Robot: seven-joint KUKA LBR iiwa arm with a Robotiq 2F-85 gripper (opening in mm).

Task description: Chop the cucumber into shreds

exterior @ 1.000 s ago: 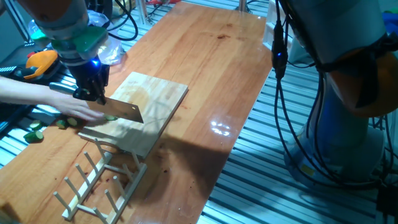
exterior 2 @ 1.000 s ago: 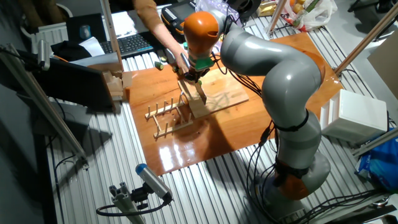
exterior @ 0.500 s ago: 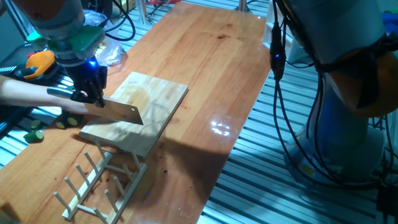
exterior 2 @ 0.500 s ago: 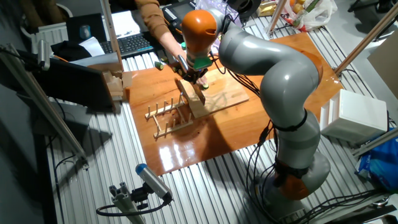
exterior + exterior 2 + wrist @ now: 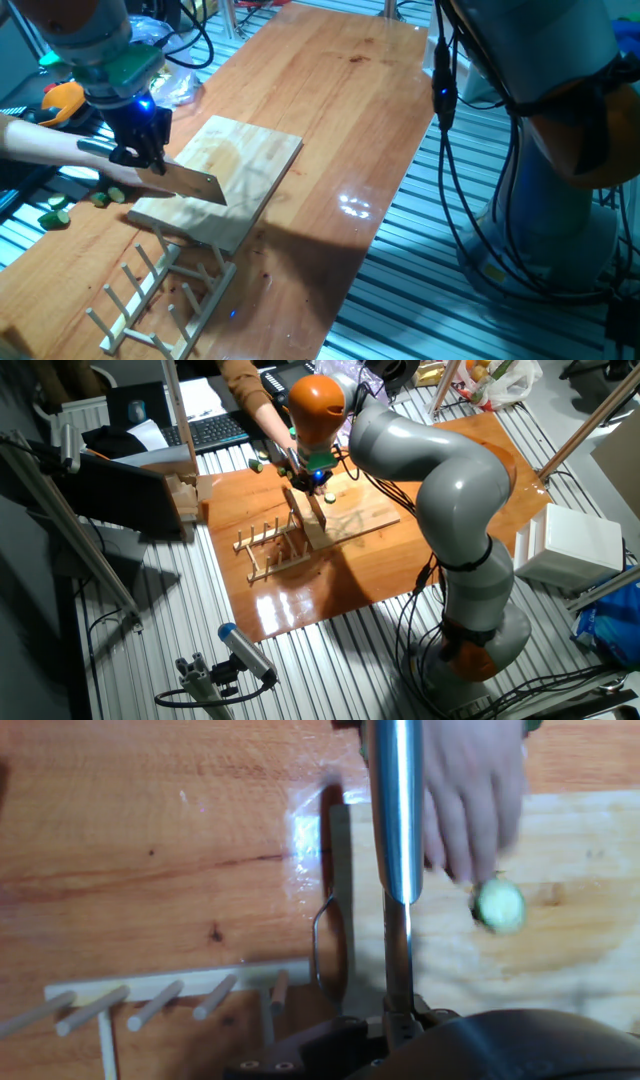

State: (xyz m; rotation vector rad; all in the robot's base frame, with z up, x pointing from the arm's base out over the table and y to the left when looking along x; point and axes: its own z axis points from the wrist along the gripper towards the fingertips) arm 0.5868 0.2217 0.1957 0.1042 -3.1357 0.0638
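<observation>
1. Table (image 5: pixel 340 110): long tabletop of glossy orange-brown wood planks, with glare spots.
2. Robot arm (image 5: pixel 440 470): smooth grey shell with an orange joint cap.
3. Cutting board (image 5: pixel 225 180): pale rectangular wooden slab, matt, lying near the table's left long edge in one fixed view.
4. Rack (image 5: pixel 150 295): pale wooden frame with rows of upright dowel pegs, just beside the board, toward the table's near end.
5. Gripper (image 5: pixel 140 150): black two-finger claw, closed on the top of the blade of the knife (image 5: pixel 190 183); its broad flat steel blade hangs tilted over the board's left part.
6. Human hand (image 5: pixel 470 795): bare, reaching over the board from the table's left edge; motion-blurred.
7. Cucumber (image 5: pixel 498 905): one small round slice, pale green, blurred, at the hand's fingertips over the board, just to the right of the blade in the hand view.
8. Cucumber chunks (image 5: pixel 60 208): dark green bits near the table's left edge, apart from the board.
</observation>
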